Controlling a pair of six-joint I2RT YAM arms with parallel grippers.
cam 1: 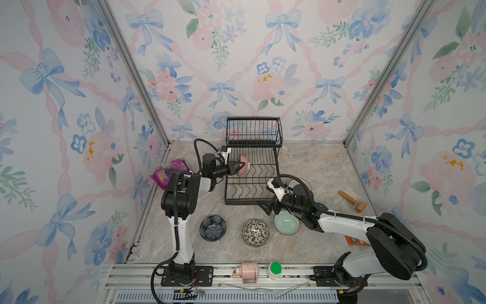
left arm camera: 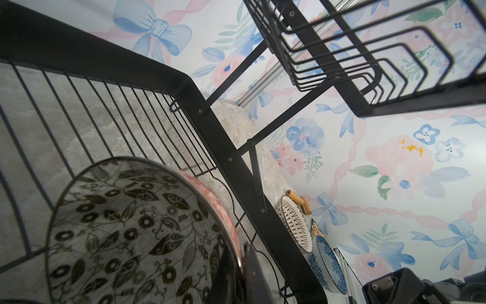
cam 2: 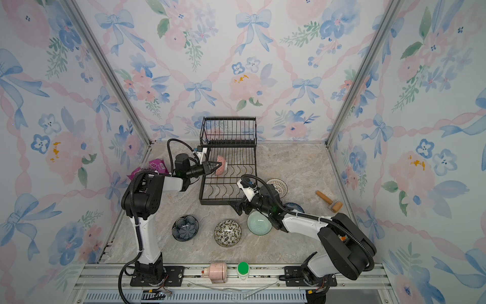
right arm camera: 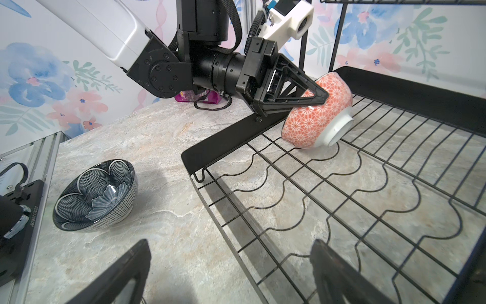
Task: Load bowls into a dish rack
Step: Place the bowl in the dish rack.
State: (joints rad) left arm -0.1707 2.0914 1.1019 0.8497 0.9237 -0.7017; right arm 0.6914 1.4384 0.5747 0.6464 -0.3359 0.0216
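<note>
Left fingers [right arm camera: 320, 96] were clamped on a red-patterned ceramic bowl [right arm camera: 310, 123], tipped edgewise for slots of the black wire dish rack [right arm camera: 394, 86].

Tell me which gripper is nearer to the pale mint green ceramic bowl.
Right. The right gripper hangs open close by the pale mint green ceramic bowl; the left gripper is at the black wire dish rack, shut on a red-patterned bowl.

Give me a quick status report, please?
Left end effector shut on red-patterned ceramic bowl, tilted over black wire dish rack. Right end effector open, empty. Nothing in the way.
</note>
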